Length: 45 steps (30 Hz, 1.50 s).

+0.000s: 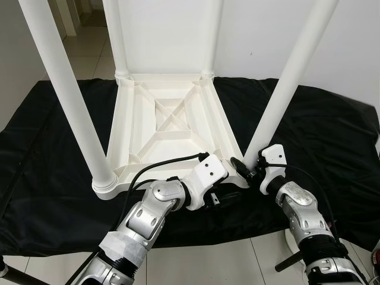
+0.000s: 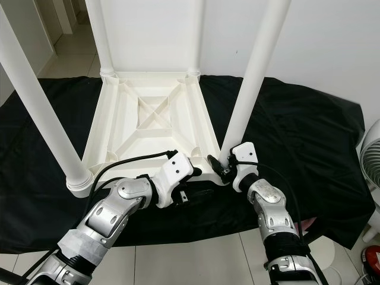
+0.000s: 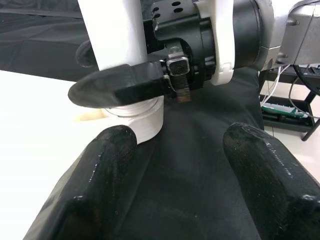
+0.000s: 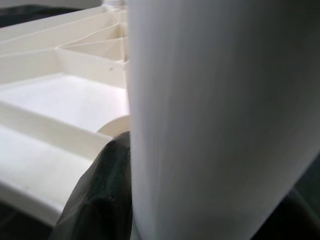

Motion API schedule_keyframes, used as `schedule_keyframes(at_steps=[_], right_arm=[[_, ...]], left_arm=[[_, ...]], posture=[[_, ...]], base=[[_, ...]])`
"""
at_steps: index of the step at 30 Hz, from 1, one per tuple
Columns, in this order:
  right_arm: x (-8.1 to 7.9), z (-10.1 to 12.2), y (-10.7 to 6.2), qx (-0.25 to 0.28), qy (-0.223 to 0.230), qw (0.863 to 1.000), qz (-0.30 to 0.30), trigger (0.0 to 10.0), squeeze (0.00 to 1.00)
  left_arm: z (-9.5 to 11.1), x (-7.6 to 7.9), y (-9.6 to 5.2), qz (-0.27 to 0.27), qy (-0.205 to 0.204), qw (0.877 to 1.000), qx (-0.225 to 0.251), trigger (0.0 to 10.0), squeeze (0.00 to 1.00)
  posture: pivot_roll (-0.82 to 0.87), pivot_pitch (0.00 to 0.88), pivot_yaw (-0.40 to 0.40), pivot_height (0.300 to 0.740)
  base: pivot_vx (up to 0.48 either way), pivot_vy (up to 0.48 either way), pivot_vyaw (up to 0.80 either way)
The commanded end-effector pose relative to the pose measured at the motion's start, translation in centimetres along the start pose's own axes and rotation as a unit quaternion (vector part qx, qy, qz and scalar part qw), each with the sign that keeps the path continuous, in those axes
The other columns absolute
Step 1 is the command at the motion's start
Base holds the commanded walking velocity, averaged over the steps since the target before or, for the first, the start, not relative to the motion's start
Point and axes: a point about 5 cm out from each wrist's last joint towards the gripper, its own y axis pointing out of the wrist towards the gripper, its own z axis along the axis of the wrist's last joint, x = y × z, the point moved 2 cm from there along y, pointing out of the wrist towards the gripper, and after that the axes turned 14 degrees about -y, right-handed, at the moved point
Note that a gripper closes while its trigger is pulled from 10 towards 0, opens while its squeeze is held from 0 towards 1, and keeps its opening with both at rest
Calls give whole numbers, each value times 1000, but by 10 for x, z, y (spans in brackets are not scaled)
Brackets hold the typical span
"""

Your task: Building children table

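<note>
A white plastic children's table [image 1: 172, 119] lies upside down on a black cloth, with its legs standing up. My right gripper [image 1: 246, 169] is shut on the base of the near right leg [image 1: 285, 89], where it meets the table's corner. In the right wrist view that leg [image 4: 215, 120] stands close up, with a black finger [image 4: 100, 200] against it. My left gripper [image 3: 182, 170] is open just beside that corner, low over the cloth, with nothing between its fingers. The left wrist view looks at the right gripper's finger [image 3: 120, 85] pressed on the leg [image 3: 115, 35].
The black cloth [image 1: 332, 136] covers a work table under the children's table and spreads wide on both sides. The near left leg [image 1: 71, 101] and two far legs [image 1: 116, 35] stand upright. A white fan [image 2: 371, 160] stands at the far right. Pale tiles [image 1: 196, 261] lie at my feet.
</note>
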Motion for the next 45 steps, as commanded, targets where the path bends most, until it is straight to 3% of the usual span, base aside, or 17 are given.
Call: schedule_keyframes(at_steps=[1, 9, 10, 13, 16, 20, 27, 28, 29, 30, 36, 37, 38, 39, 45], right_arm=[[-4, -18, -2, -62, 20, 997, -39, 10000, 0], [-3, -17, 0, -75, 61, 989, -109, 10000, 0], [-9, -15, 1, -78, 86, 981, -157, 10000, 0], [-17, -13, 2, -83, 102, 972, -196, 10000, 0], [-36, -10, 6, -95, 131, 952, -260, 10000, 0], [-41, -5, 11, -95, 139, 949, -267, 10000, 0], [-35, 0, 11, -81, 131, 956, -251, 10000, 0], [-35, 1, 10, -80, 129, 955, -253, 10000, 396], [-35, 1, 10, -80, 129, 955, -253, 10000, 396], [-35, 3, 9, -70, 131, 957, -250, 10000, 1000], [-27, 7, -3, -27, 135, 966, -219, 10000, 1000], [-23, 5, -7, -22, 133, 969, -208, 10000, 706], [-23, 5, -7, -22, 133, 969, -208, 10000, 706], [-20, 3, -11, -19, 129, 971, -198, 10000, 20], [-10, 0, -23, -9, 104, 984, -144, 10000, 0]], left_arm=[[-5, -3, 0, 23, -9, 1000, -4, 10000, 0], [-5, -3, 1, 22, -9, 1000, -4, 10000, 0], [-5, -2, 1, 20, -9, 1000, -5, 10000, 0], [-5, -2, 1, 18, -9, 1000, -5, 10000, 0], [-5, -1, 3, 17, -9, 1000, -4, 10000, 0], [-5, 0, 3, 17, -11, 1000, -3, 10000, 0], [-5, 0, 4, 16, -9, 1000, -3, 10000, 0], [-5, 0, 4, 16, -9, 1000, -3, 10000, 0], [-5, 0, 4, 16, -9, 1000, -3, 10000, 0], [-4, 0, 4, 16, -9, 1000, -2, 10000, 0], [-4, -1, 4, 16, -6, 1000, -2, 10000, 0], [-4, -1, 4, 16, -6, 1000, -2, 10000, 0], [-4, -1, 4, 16, -6, 1000, -2, 10000, 0], [-4, -1, 4, 15, -5, 1000, -2, 10000, 0], [-3, -1, 5, 15, -4, 1000, -1, 10000, 0]], posture=[[17, 50, -32, 740], [14, 50, -30, 740], [14, 50, -30, 740], [4, 48, -26, 740], [9, 44, -35, 740], [9, 41, -37, 740], [6, 32, -37, 740], [6, 32, -37, 740], [6, 32, -37, 740], [6, 32, -37, 740], [8, 24, -33, 740], [6, 22, -32, 740], [6, 22, -32, 740], [6, 22, -32, 740], [0, 20, -29, 740]], base=[[0, 0, 0], [0, 0, 0], [0, 0, 0], [0, 0, 0], [0, 0, 0], [0, 0, 0], [0, 0, 0], [0, 0, 0], [0, 0, 0], [0, 0, 0], [0, 0, 0], [0, 0, 0], [0, 0, 0], [0, 0, 0], [0, 0, 0]])
